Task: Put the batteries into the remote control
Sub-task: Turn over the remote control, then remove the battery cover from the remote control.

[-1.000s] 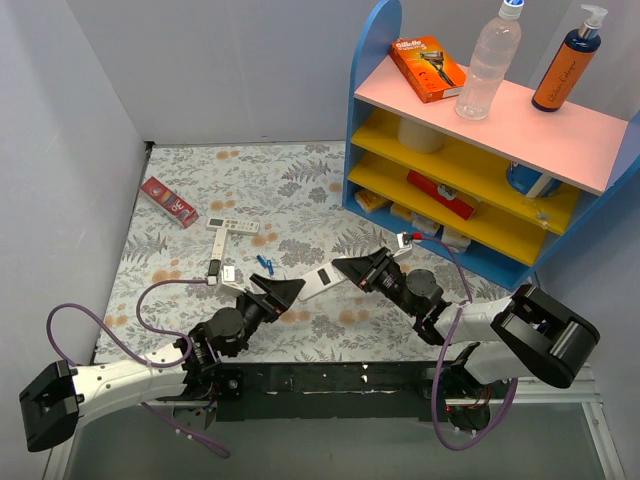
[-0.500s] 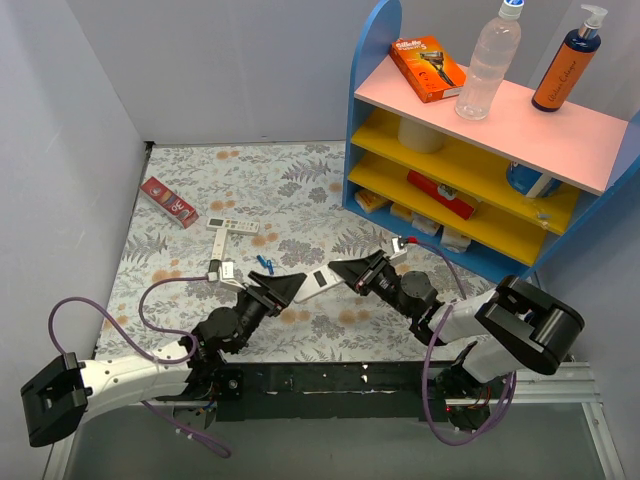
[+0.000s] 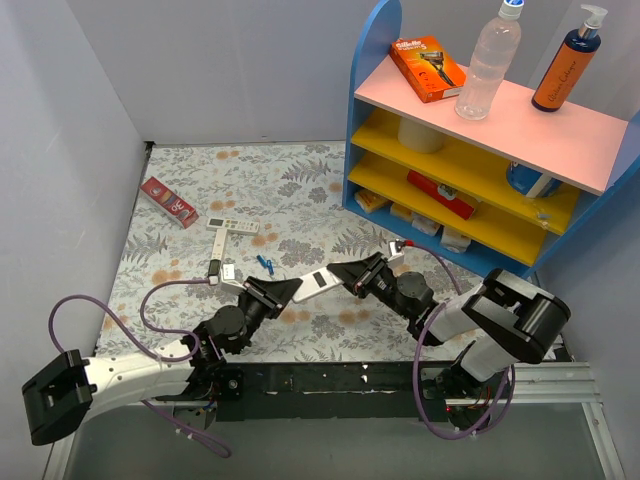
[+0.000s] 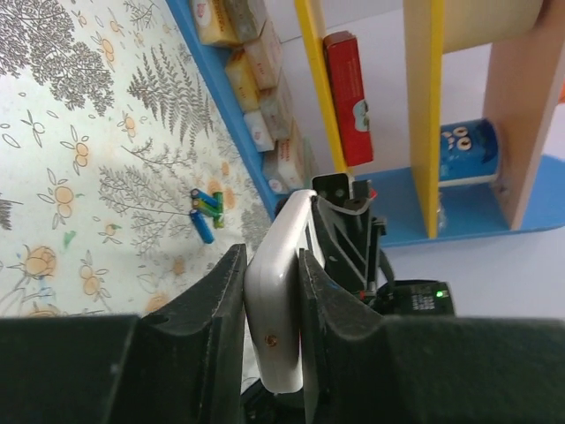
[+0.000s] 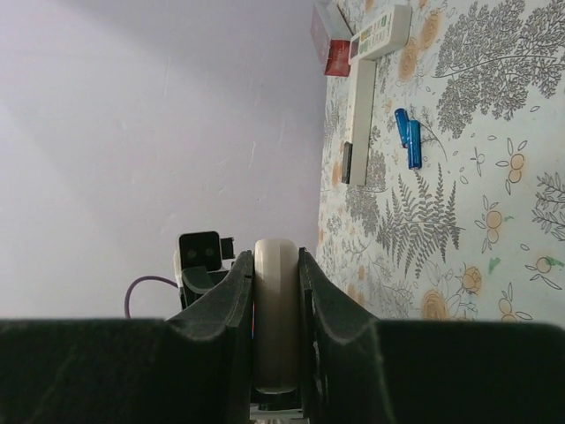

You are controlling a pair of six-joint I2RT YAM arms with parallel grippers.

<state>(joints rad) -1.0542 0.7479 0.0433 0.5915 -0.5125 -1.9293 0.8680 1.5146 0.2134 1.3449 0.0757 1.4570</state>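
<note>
The white remote control (image 3: 318,282) hangs above the floral mat, gripped at both ends. My left gripper (image 3: 287,290) is shut on its near-left end and my right gripper (image 3: 346,272) on its far-right end. Seen from the left wrist, the remote control (image 4: 287,238) stands edge-on between the fingers of the left gripper (image 4: 269,258), both pads touching it. The right gripper (image 5: 274,261) likewise clamps the remote control (image 5: 275,305). Small blue batteries (image 3: 264,264) lie on the mat just left of the remote; blue and green batteries (image 4: 205,210) show from the left wrist, blue batteries (image 5: 408,137) from the right.
Two white remotes laid in a T, one with a dark end, and a red box (image 3: 168,201) lie at the left. A blue and yellow shelf unit (image 3: 480,150) with boxes and bottles stands at the right. Grey walls close off the left and back.
My left gripper has closed from wide open onto the near end of the remote. The right arm has shifted slightly left, still holding the remote.
</note>
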